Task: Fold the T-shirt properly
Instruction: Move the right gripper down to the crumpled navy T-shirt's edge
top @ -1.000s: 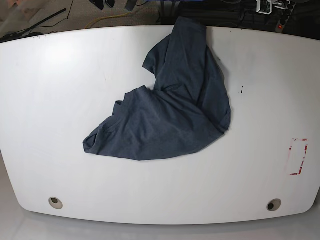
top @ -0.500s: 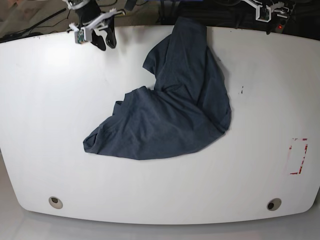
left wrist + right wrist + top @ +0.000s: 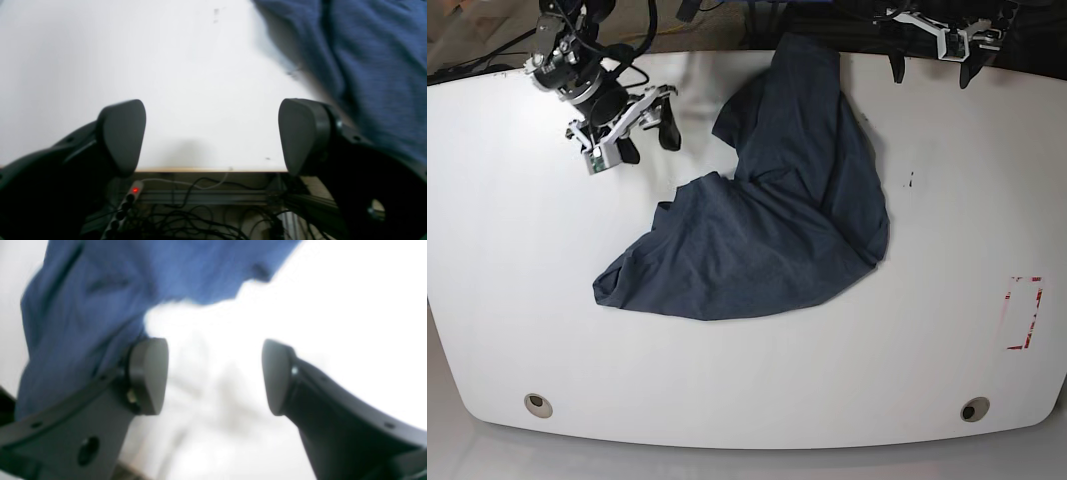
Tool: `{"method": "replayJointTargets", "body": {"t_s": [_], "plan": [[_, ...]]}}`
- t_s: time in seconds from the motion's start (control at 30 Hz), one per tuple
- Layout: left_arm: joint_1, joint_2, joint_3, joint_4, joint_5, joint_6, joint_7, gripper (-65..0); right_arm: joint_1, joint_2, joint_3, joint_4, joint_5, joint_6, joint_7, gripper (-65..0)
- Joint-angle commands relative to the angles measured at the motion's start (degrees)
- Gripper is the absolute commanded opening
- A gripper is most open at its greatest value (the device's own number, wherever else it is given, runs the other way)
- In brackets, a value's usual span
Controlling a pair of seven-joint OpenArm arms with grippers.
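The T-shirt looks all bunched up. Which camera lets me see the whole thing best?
The base view. It looks down on the whole T-shirt, crumpled on the white table, with one end reaching the far edge. The left wrist view catches only a blurry blue corner, and the right wrist view shows just a blurred part behind one finger.

Both arms are showing black housings with white brackets; the fingers (image 3: 125, 133) are wearing rounded matte dark-grey pads, with small screws and bolt holes.
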Motion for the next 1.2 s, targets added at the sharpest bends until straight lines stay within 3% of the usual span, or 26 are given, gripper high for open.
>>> {"method": "replayJointTargets", "body": {"t_s": [0.0,0.13,0.23,0.53,0.97,1.17], "plan": [[0.14,-0.07,0.1,0.81,-0.07,-0.14,-1.59,-5.7,5.36,0.37,3.16,-2.77,4.71,0.04,-4.82,-22.7],[-1.27,-0.07,-0.08,0.81,0.02,-0.14,-1.59,-5.7,12.04,0.37,8.17,-9.8,8.67,-0.05,-11.15,-22.7],[-1.27,-0.07,-0.08,0.81,0.02,-0.14,-1.59,-5.7,15.73,0.37,9.14,-15.07,9.11,-0.05,-12.82,-22.7],[-4.08,-0.33,-0.16,0.72,0.02,-0.23,-1.59,-5.7,18.55,-1.91,8.96,-22.37,8.84,-0.13,-12.73,-22.7],[-5.57,-0.51,-0.16,0.72,0.11,-0.23,-1.59,-5.7,22.77,-8.24,8.08,-25.89,0.14,-0.13,-12.55,-22.8],[-5.66,-0.51,-0.16,0.72,0.11,-0.23,-1.59,-5.7,23.82,-9.47,5.09,-25.89,-1.53,-0.13,-11.15,-22.8]]}}
